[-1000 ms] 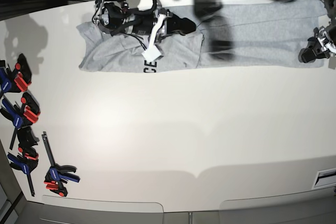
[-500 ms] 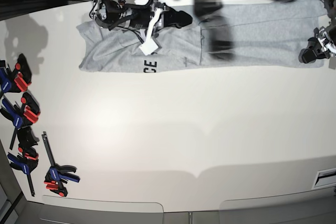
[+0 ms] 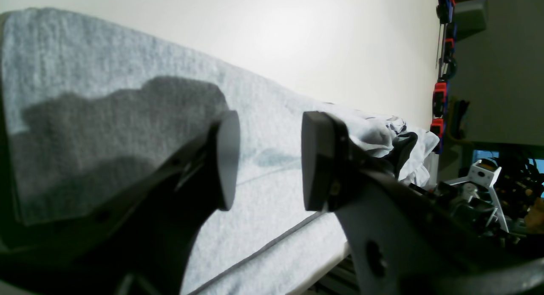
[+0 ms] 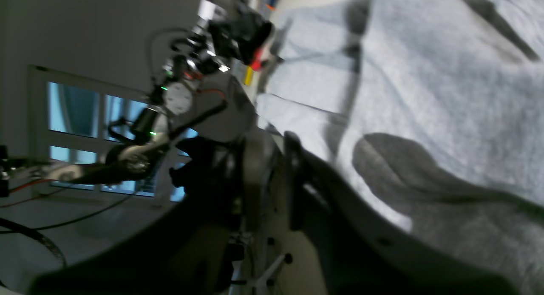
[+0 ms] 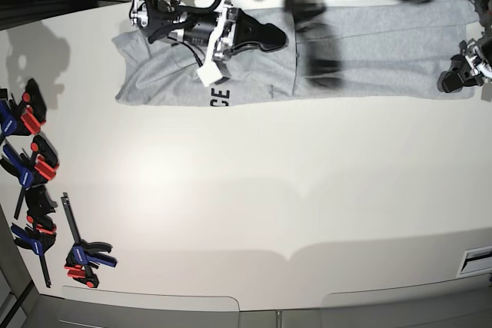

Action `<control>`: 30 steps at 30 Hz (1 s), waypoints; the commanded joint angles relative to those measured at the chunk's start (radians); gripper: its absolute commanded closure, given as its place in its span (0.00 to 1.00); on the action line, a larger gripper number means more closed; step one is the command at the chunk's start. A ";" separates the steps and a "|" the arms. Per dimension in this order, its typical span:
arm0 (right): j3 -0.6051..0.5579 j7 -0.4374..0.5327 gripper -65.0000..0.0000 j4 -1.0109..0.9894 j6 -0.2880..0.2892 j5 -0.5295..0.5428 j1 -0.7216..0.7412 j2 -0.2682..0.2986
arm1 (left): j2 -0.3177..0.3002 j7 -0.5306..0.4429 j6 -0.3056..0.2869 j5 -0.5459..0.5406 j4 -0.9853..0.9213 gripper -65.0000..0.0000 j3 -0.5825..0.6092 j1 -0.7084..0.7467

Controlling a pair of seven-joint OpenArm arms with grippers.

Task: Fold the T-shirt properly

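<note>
Two arms: both at the far edge of the bench point(image 5: 254, 190), one at each end of the T-shirt point(image 5: 369, 51).
T-shirt: light grey, lying flat in a long band along the far side of the bench; one end is doubled over, with black letters "CE" showing at its near edge.
Right gripper point(image 5: 269, 36): well above the doubled end of the shirt; in the right wrist view its fingers point(image 4: 293, 180) stand a narrow gap apart with no cloth between them, grey fabric beyond.
Left gripper point(image 5: 453, 78): at the opposite end of the shirt, by its near corner; in the left wrist view its fingers point(image 3: 227, 159) are clearly apart and hold nothing, the cloth lying past them.
Clamps point(image 5: 34, 190): several black, red and blue ones lined up along the bench's side edge, well apart from the shirt.
</note>
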 commanded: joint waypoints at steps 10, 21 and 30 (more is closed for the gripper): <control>-0.001 0.011 0.66 0.019 0.012 0.062 0.056 0.000 | -0.028 -0.080 -0.009 -0.024 0.015 0.67 -0.135 -0.011; -0.001 0.013 0.66 0.019 0.012 -0.098 0.220 -0.003 | -0.027 -0.159 -0.009 0.054 0.015 0.59 -0.344 0.111; 0.138 0.137 0.66 0.019 0.012 -0.211 0.241 -0.008 | 0.036 -0.256 -0.009 0.109 0.015 0.49 -0.344 0.270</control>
